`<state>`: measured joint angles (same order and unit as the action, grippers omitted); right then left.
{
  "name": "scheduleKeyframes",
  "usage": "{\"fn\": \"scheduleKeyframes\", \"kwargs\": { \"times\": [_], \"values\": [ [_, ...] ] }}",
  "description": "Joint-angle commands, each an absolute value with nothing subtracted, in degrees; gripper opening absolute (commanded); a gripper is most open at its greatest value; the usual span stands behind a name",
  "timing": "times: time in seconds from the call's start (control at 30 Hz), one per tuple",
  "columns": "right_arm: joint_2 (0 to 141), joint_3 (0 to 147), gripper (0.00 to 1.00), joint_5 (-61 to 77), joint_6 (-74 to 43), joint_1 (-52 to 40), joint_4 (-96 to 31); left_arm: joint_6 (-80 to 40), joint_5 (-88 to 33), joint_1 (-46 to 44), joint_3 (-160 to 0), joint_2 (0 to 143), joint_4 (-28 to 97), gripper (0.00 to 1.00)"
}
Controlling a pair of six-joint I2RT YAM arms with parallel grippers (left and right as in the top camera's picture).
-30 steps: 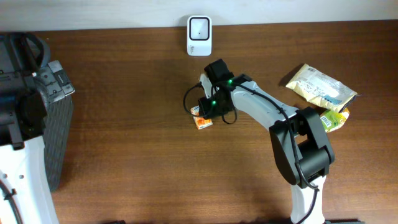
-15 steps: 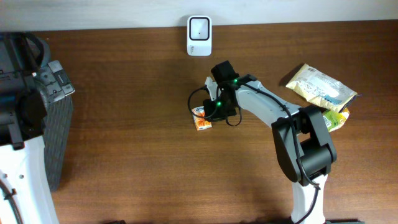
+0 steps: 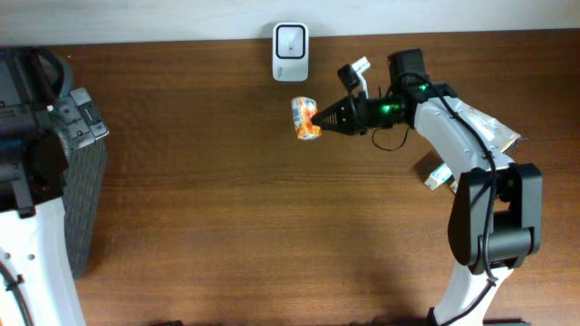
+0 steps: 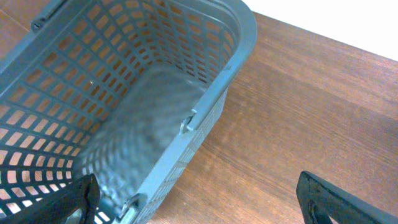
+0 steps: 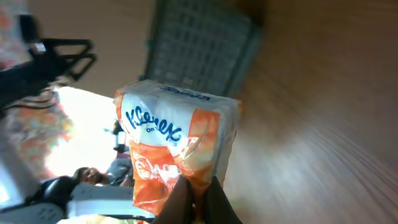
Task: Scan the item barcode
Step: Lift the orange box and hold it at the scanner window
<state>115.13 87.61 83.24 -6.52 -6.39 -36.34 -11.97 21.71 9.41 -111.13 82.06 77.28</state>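
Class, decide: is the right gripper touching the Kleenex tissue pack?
Touching. The right wrist view shows the right gripper, jaws pinched shut on the lower edge of the tissue pack.

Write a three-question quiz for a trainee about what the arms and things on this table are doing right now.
1. True or false: the right fingers are shut on the tissue pack.
2. What fills most of the left wrist view? A) a basket B) a cardboard box C) a plate
3. Short answer: name the white device just above the tissue pack in the overhead view.

Key: 1 true; 2 A; 3 the scanner.
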Motion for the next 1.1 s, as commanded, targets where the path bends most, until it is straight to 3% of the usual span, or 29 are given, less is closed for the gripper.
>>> {"fn": "scheduleKeyframes", "kwargs": {
  "times": [0.0, 0.13, 0.2, 0.33, 0.4, 0.9, 0.97, 1.07],
  "values": [
    [114.3, 88.4, 0.04, 88.9, -13.7, -5.9, -31.4, -11.9, 22.3, 9.6, -111.5, 81.8, 77.3, 0.99],
    [114.2, 88.4, 0.04, 88.9, -32.8, -5.9, -14.0, -11.9, 22.3, 9.6, -111.5, 81.8, 77.3, 0.99],
    [114.2, 88.4, 0.04, 88.9, -49.3, -5.9, 3.5, -11.9, 22.3, 9.6, -111.5, 81.8, 77.3, 0.99],
    [114.2, 88.4, 0.04, 88.9, -70.1, -5.9, 24.4, -11.9, 22.3, 9.7, -111.5, 81.8, 77.3, 0.99],
    [114.2, 88.4, 0.04, 88.9, -74.3, -5.9, 30.1, -11.9, 22.3, 9.6, -111.5, 81.8, 77.3, 0.99],
    [122.6, 88.3, 0.04, 84.8, -62.4, -10.1, 22.2, -11.9, 22.3, 9.6, -111.5, 81.8, 77.3, 0.99],
    [122.6, 88.3, 0.04, 77.9, -54.8, -9.8, 15.9, -11.9, 22.3, 9.6, -111.5, 81.8, 77.3, 0.99],
    [122.6, 88.3, 0.04, 61.4, -34.7, -9.3, -6.7, -11.9, 22.3, 9.6, -111.5, 81.8, 77.3, 0.99]
  ]
}}
